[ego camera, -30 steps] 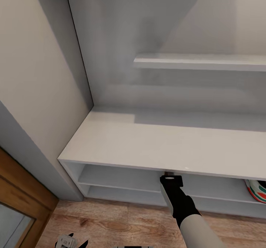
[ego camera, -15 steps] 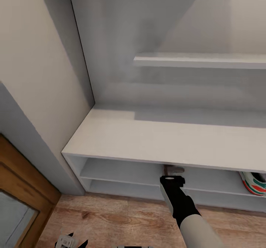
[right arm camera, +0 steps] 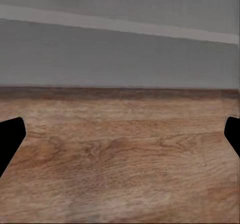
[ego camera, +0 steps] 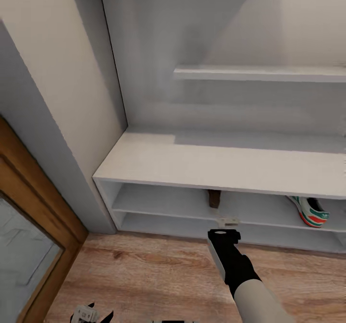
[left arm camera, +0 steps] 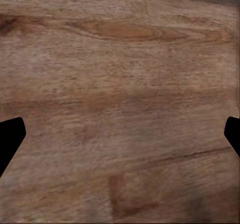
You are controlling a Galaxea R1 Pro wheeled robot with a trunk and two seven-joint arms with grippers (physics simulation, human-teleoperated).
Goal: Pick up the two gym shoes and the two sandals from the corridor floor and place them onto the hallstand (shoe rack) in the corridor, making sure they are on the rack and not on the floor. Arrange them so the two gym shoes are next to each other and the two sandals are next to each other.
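Door: wooden frame with a glass pane, at far left, cut off by the picture's edge.
Left gripper: barely peeking in at the lower edge of the head view, mostly cut off; in its wrist view, dark fingertips at opposite edges, jaws spread wide, nothing between them, bare planks beyond.
Corridor floor: light brown wood-plank laminate, visible grain and knots, running up to the rack's base.
Hallstand: light grey, smooth and matte; long flat bench top, two open tiers below, one wall shelf above; right end cut off.
Sandal: dark brown, on the upper tier near the middle, mostly hidden under the bench top; shape hard to make out.
Right gripper: pale tip past a black wrist and white forearm, just in front of the tiers, below the sandal; in its wrist view, fingertips far apart, empty, facing floor and grey rack base.
Gym shoe: white with green stripes and red-orange sole accent, on the upper tier at right, top hidden by the bench.
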